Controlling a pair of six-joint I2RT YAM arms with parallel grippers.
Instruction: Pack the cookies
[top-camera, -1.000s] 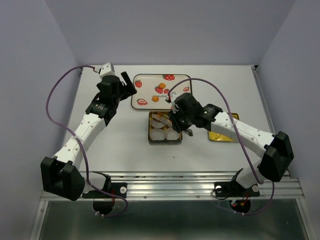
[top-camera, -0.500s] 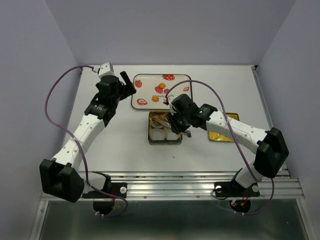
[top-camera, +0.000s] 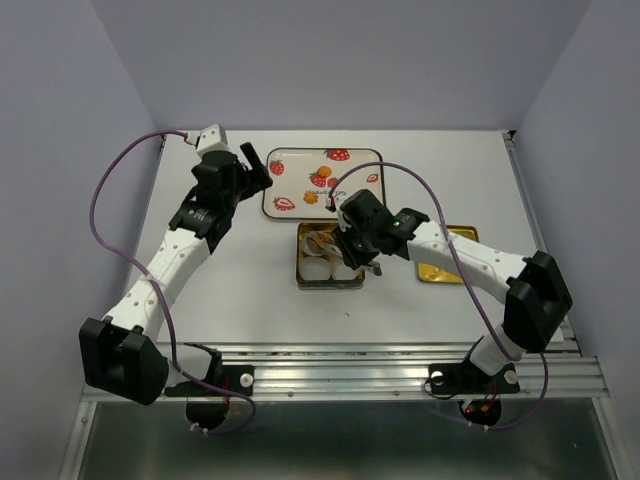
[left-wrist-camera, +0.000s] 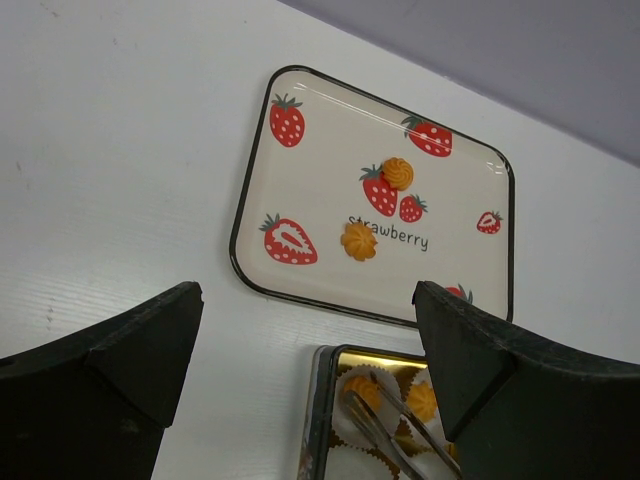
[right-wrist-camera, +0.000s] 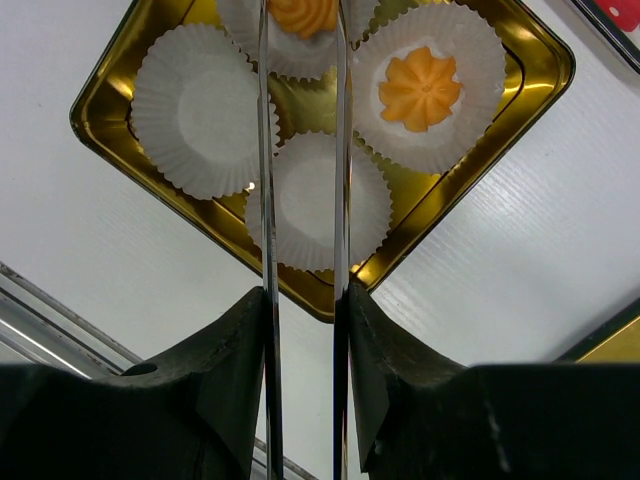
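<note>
Done: two cookies (right-wrist-camera: 420, 88) are seated in the gold tin (right-wrist-camera: 100, 100), each in its own white paper cup
Left: two tray cookies (left-wrist-camera: 358, 241) are to be moved from the strawberry tray (left-wrist-camera: 330, 150); two empty cups (right-wrist-camera: 205, 110) are waiting, so the task is judged about half finished
Location: the tin is set on the tabletop (left-wrist-camera: 120, 150) just beside the tray's near edge
Look: the cookies are small, round, orange-yellow and ridged like piped rosettes, far smaller than the tin
Right gripper (right-wrist-camera: 305, 330): its jaws are clamped on metal tongs (right-wrist-camera: 268, 200), whose blades are held narrow over the tin; one packed cookie is framed between the tips, and whether it is pinched or released cannot be told
Left gripper (left-wrist-camera: 305, 300): the jaws are spread wide and empty, held above the tabletop near the tray
</note>
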